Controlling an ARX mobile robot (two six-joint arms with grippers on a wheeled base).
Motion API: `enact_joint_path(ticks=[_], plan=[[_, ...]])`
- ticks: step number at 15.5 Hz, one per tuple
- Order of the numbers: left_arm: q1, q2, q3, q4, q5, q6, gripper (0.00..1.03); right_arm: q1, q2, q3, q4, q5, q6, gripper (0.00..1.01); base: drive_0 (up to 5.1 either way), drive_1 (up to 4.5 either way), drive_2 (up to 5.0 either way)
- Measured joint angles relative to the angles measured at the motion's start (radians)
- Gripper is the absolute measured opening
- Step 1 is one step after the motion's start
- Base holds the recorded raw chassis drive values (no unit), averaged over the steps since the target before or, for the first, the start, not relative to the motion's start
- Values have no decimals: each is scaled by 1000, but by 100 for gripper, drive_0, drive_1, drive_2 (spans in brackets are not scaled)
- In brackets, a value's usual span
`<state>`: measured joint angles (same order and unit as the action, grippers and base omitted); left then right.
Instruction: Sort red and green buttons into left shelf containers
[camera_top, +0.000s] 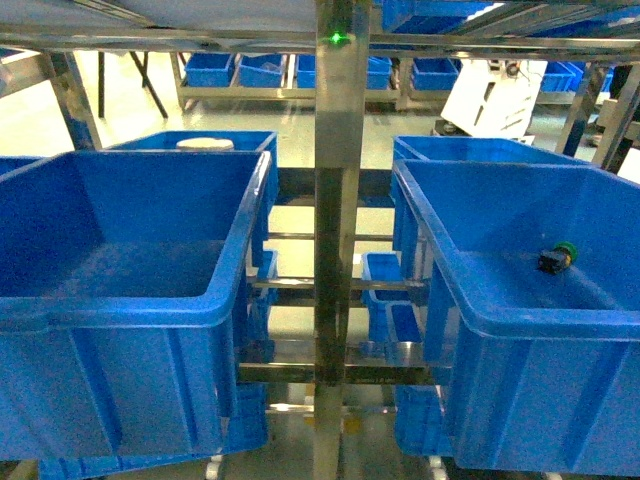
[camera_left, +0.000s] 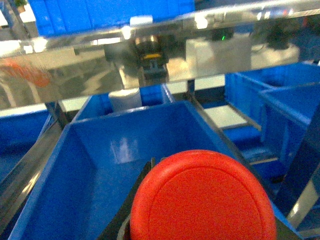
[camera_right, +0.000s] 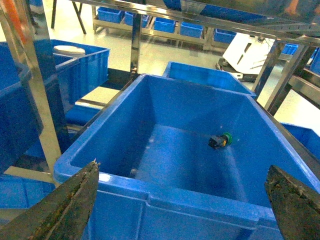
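A red button (camera_left: 202, 197) with a big round cap fills the bottom of the left wrist view. My left gripper (camera_left: 200, 225) is shut on it, with a dark finger (camera_left: 131, 207) showing at its left. It hangs above the left blue container (camera_left: 95, 165) (camera_top: 130, 300), whose floor looks bare. A green button (camera_right: 220, 140) (camera_top: 556, 258) with a black body lies on its side on the floor of the right container (camera_right: 165, 195) (camera_top: 500, 330). My right gripper (camera_right: 182, 202) is open, just before that container's near rim. Neither gripper shows in the head view.
A steel shelf post (camera_top: 335, 250) stands between the two containers, and a shelf rail (camera_left: 150, 55) runs overhead. Behind the left container is another blue bin holding a white round object (camera_top: 205, 144). Smaller blue bins (camera_top: 260, 70) line a far rack.
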<state>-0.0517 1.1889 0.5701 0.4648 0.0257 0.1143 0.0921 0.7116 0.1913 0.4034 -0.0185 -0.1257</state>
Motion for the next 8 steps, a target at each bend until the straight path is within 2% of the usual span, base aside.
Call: enact_joint_path(ticks=[2, 4, 8], plan=[[32, 141, 9, -9, -38, 7, 25, 0, 0, 0, 0, 0, 0, 98, 0, 0, 0], [58, 238, 51, -50, -26, -10, 25, 0, 0, 0, 0, 0, 0, 98, 0, 0, 0], [71, 410, 214, -114, 11, -66, 25, 0, 0, 0, 0, 0, 0, 98, 0, 0, 0]])
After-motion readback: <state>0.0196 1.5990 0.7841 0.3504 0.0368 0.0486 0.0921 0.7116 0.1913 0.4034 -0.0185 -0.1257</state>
